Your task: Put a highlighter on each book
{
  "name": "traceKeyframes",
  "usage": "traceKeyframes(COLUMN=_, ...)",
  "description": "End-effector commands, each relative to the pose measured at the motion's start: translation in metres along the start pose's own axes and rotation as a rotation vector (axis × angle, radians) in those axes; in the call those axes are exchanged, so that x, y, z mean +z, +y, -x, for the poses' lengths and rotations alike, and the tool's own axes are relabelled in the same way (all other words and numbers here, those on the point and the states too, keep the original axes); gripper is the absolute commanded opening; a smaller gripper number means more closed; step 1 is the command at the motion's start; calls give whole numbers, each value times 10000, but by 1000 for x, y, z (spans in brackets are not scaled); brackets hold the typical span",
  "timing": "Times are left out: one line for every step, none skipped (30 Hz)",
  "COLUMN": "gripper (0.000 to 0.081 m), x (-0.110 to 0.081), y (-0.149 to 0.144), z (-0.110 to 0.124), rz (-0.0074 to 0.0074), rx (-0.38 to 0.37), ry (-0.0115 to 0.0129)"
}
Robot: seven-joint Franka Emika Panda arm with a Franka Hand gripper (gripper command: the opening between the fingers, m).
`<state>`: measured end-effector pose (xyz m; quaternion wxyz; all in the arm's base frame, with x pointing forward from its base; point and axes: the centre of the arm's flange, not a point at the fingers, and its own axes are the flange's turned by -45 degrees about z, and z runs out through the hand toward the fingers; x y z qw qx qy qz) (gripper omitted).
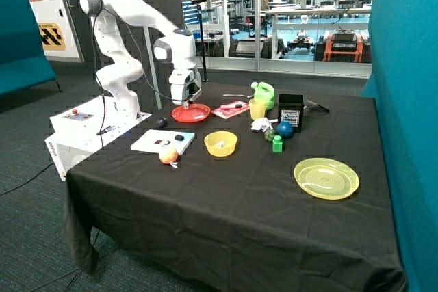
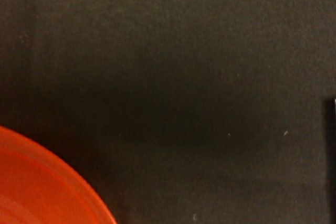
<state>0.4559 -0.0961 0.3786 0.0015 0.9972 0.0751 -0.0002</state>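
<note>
Presently, we read the outside view from left to right. The white book (image 1: 162, 142) lies at centre left of the frame, near the table's front-left edge; a small dark object rests on its cover, too small for us to identify. A yellow-and-orange item at that book's near corner may be a fruit or ball, but we cannot confirm it. The gripper (image 1: 189, 100) hangs low over the red plate (image 1: 191, 112), just above centre. It is set partly open, but we cannot tell whether it carries anything; the wrist view shows only black cloth and the plate's rim (image 2: 47, 182).

Right of the plate lies the pink book (image 1: 230, 109), with a pink-and-white highlighter (image 1: 233, 107) apparently resting on it, long axis running roughly along the cover. We judge that book served. The white book lies down-frame and left of the gripper, clearly apart from it; the coming move depends on that direction.
</note>
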Motion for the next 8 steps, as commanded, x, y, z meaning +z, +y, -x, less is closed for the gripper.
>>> traceKeyframes(gripper=307, x=-3, y=-4, z=-4, rz=-30, rx=-248, ry=7)
traceKeyframes(gripper=307, x=-3, y=-4, z=-5, rz=-30, rx=-254, ry=7)
traceKeyframes(gripper=307, x=-4, y=-4, z=-6, rz=-30, rx=-298, ry=7)
traceKeyframes(gripper=306, x=-4, y=-5, z=-7, rz=-30, rx=-322, ry=7)
traceKeyframes(gripper=307, x=-5, y=-6, z=-8, rz=-30, rx=-349, ry=7)
traceKeyframes(gripper=306, x=-6, y=-6, z=-8, rz=-30, rx=-375, ry=7)
traceKeyframes(gripper=305, x=-6, y=-8, z=-10, rz=-30, rx=-436, ry=7)
traceKeyframes(gripper=304, x=-7, y=-9, z=-12, rz=-30, rx=-482, ry=7)
